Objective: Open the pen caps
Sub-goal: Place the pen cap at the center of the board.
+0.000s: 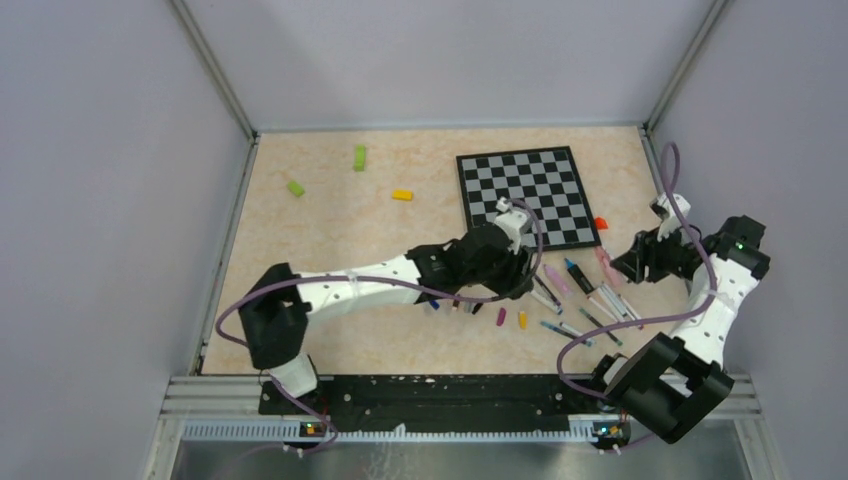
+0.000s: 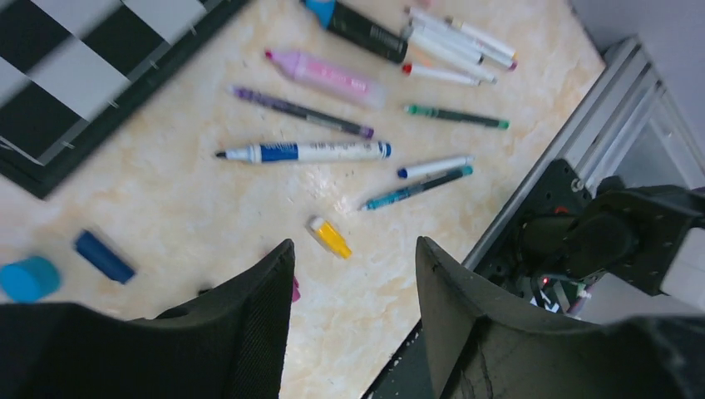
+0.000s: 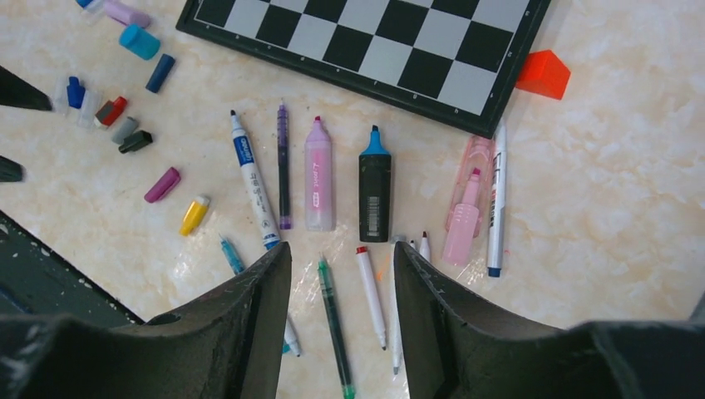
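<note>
Several pens lie uncapped in a loose row below the chessboard: a blue-banded white pen (image 3: 252, 183), a purple pen (image 3: 283, 166), a pink highlighter (image 3: 317, 179), a black one with a blue tip (image 3: 374, 191) and a green pen (image 3: 332, 324). Loose pen caps sit to their left, among them a yellow cap (image 3: 194, 214), a purple cap (image 3: 162, 184) and a cyan cap (image 3: 139, 41). My left gripper (image 2: 353, 249) hangs open and empty above the table beside the yellow cap (image 2: 331, 237). My right gripper (image 3: 341, 249) is open over the pink highlighter near the chessboard's corner, holding nothing.
The chessboard (image 1: 525, 195) lies at the back right, with an orange block (image 3: 543, 73) at its corner. Two green blocks (image 1: 359, 157) (image 1: 295, 187) and a yellow block (image 1: 402, 195) lie at the back left. The metal rail (image 1: 440, 385) runs along the near edge.
</note>
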`<control>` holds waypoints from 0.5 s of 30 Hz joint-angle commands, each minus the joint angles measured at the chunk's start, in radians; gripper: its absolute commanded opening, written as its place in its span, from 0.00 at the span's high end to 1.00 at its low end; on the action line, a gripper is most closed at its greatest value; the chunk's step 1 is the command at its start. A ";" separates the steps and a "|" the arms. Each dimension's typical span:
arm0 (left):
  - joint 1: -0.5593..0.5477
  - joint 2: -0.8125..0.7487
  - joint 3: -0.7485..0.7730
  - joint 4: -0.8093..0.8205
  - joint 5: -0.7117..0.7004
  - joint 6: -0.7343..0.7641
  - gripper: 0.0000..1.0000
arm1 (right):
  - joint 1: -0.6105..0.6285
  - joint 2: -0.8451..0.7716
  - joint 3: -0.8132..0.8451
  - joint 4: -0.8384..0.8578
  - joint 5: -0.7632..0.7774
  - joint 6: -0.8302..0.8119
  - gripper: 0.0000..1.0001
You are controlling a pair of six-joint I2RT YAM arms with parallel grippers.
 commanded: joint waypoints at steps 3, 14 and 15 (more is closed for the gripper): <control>0.020 -0.306 -0.116 0.101 -0.236 0.225 0.28 | -0.009 -0.053 0.118 0.055 -0.091 0.241 0.51; 0.563 -0.704 -0.101 -0.062 0.013 0.273 0.01 | -0.009 -0.213 0.248 0.469 -0.080 0.915 0.09; 0.591 -0.697 -0.070 -0.107 0.019 0.279 0.01 | -0.008 -0.214 0.264 0.478 -0.064 0.943 0.09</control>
